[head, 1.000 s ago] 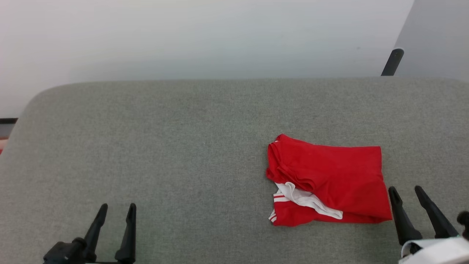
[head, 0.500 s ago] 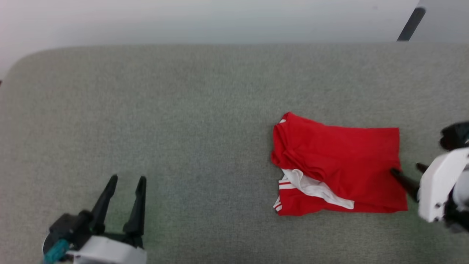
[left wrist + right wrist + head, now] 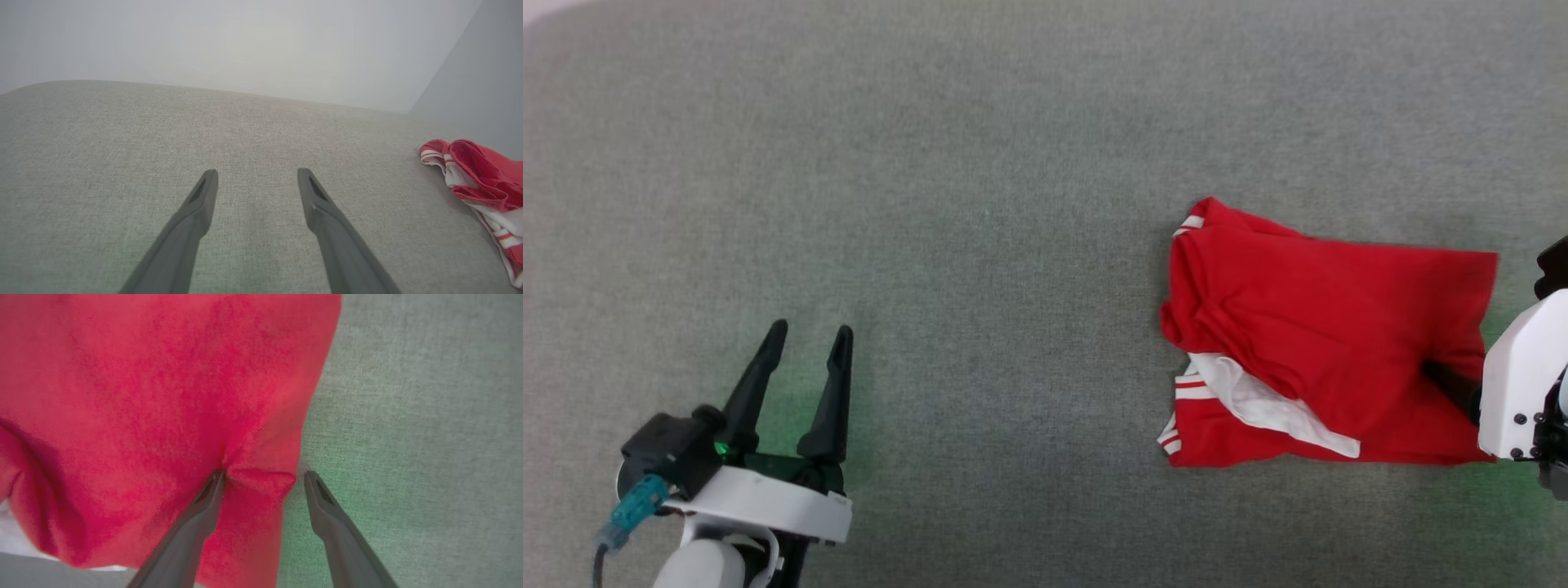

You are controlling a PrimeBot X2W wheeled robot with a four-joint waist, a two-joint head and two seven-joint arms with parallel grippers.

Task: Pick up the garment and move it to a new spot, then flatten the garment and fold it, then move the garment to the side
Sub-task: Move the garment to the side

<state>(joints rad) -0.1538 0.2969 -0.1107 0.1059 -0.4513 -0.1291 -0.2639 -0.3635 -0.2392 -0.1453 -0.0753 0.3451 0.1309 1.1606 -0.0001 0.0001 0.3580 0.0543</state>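
Note:
The garment (image 3: 1323, 327) lies folded into a rough red rectangle on the grey cushion (image 3: 1013, 204), with a white sleeve and striped trim poking out at its near left corner. My right gripper (image 3: 1445, 382) reaches in from the right edge and stands open over the garment's right border. In the right wrist view one finger presses a dimple into the red cloth (image 3: 143, 396), the other rests on the bare cushion, and the cloth's edge lies between them (image 3: 263, 473). My left gripper (image 3: 806, 331) is open and empty over bare cushion at the lower left. The garment (image 3: 482, 179) lies far to the right of that gripper (image 3: 257, 173).
The grey upholstered surface stretches wide to the left of and behind the garment. A pale wall (image 3: 245, 41) rises behind its rounded far edge in the left wrist view.
The head camera has tilted down, so the wall has left the picture. My right gripper has swung in from the lower right onto the garment's right edge. The garment lies as before.

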